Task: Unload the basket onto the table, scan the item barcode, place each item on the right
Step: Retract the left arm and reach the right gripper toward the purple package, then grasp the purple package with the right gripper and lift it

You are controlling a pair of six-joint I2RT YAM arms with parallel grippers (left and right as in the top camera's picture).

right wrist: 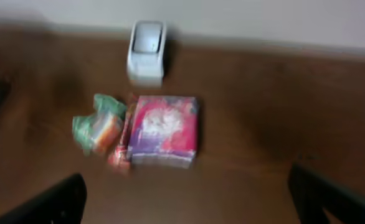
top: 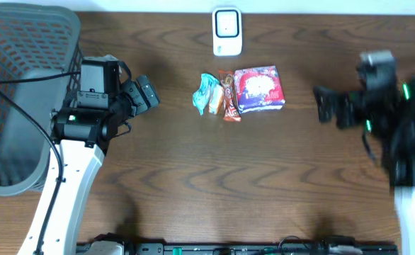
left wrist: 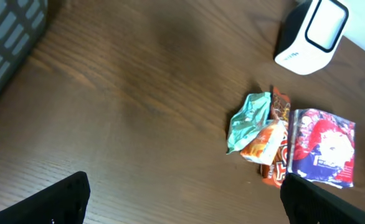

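Overhead view: a white barcode scanner [top: 226, 31] stands at the far edge of the dark wooden worktop [top: 193, 177], its window facing up. Just in front of it three snack items lie in a tight row. A pink and purple packet [top: 259, 90] is on the right, a narrow orange-red wrapper [top: 229, 99] lies touching its left edge, and a crumpled teal packet [top: 207, 92] lies against the wrapper's other side. None of them is lifted, and no barcode can be made out.

The left end effector [top: 149, 93] hangs over bare wood, well to the left of the row and pointing toward it, beside a grey mesh basket [top: 23, 85] at the worktop's left end. Its wrist camera shows its dark fingers [left wrist: 64, 199] spread to the frame's corners, released, with nothing between them.

The right end effector [top: 322, 105] is blurred and sits well to the right of the packets, facing them. In its wrist view the fingers [right wrist: 52, 205] are likewise spread wide, with nothing held.
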